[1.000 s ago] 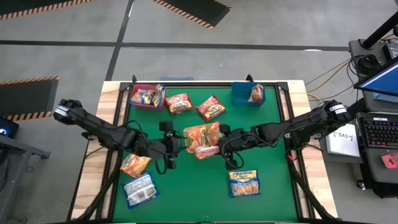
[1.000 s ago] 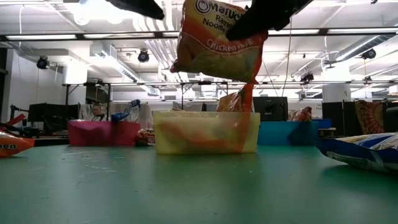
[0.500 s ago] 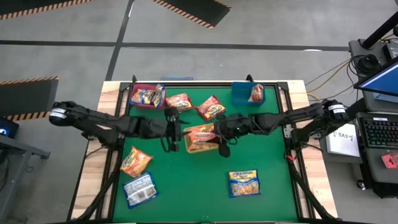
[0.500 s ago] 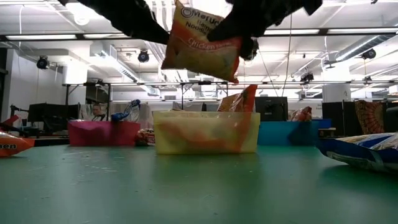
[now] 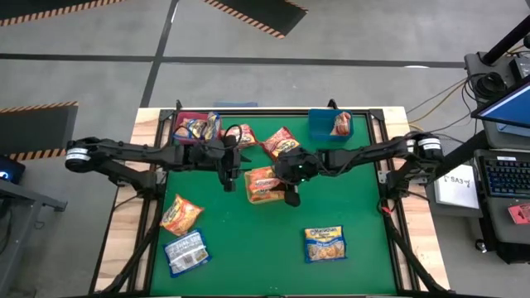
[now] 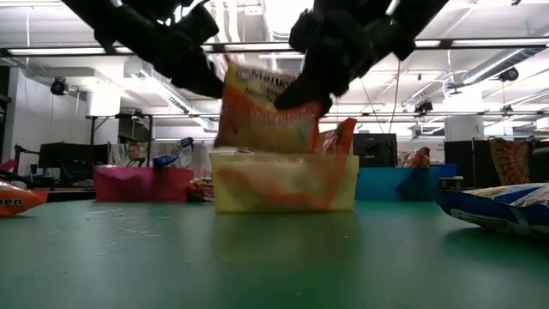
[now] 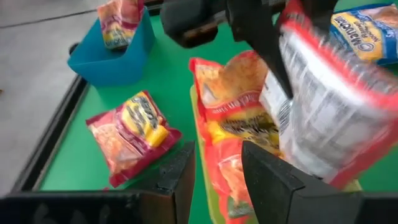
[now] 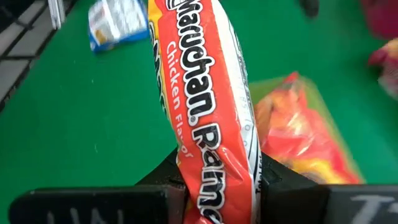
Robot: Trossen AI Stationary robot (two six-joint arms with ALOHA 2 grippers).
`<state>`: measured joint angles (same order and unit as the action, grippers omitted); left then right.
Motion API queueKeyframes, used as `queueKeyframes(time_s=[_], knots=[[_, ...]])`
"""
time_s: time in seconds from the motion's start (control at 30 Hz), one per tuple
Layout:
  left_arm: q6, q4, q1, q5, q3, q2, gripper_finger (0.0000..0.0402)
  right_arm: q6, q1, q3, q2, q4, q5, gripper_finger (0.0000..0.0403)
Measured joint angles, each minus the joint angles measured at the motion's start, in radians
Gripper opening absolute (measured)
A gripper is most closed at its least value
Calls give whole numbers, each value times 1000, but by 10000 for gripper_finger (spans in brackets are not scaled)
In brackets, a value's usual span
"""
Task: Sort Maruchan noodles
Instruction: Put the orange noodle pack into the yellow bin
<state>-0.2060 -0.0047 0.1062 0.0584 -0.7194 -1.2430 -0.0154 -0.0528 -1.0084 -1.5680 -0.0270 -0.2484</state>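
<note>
- While my right pincer (image 8: 214, 186) hangs over the middle of the counter (image 5: 364, 215), its jaws are nipped tight on the top edge of an orange chicken-flavour packet (image 8: 208, 106), which hangs just above the clear yellowish bin (image 6: 285, 182).
- That bin already has orange packets lying in it, so I judge this one belongs there too.
- My left pincer (image 7: 217, 168) hovers beside the same bin from the left; its jaws stand a little apart with nothing between them.
- In the hand, the packet seems light and crinkly: a slick plastic skin over a brittle noodle block.
- A hard squeeze across the middle could crack the block, so I would hold by the flat sealed edge, as I do now, where the film can crumple harmlessly.
- Because the wrap is slippery and the packet dangles from one edge, it could swing or slide; I would keep it low over the bin before letting go.
- Other packets lie loose: red ones (image 5: 281, 142) on the far side between the red bin (image 5: 178, 132) and the blue bin (image 5: 319, 128), an orange one (image 5: 181, 215) at near left, and blue-and-silver ones (image 5: 325, 243) nearer still, left and right.
</note>
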Motion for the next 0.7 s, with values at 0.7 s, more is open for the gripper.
queueKeyframes(time_s=[0.7], knots=[[-2,37,-78,-202,-51,1,111,-67,0,1,-104,-58,40,107]])
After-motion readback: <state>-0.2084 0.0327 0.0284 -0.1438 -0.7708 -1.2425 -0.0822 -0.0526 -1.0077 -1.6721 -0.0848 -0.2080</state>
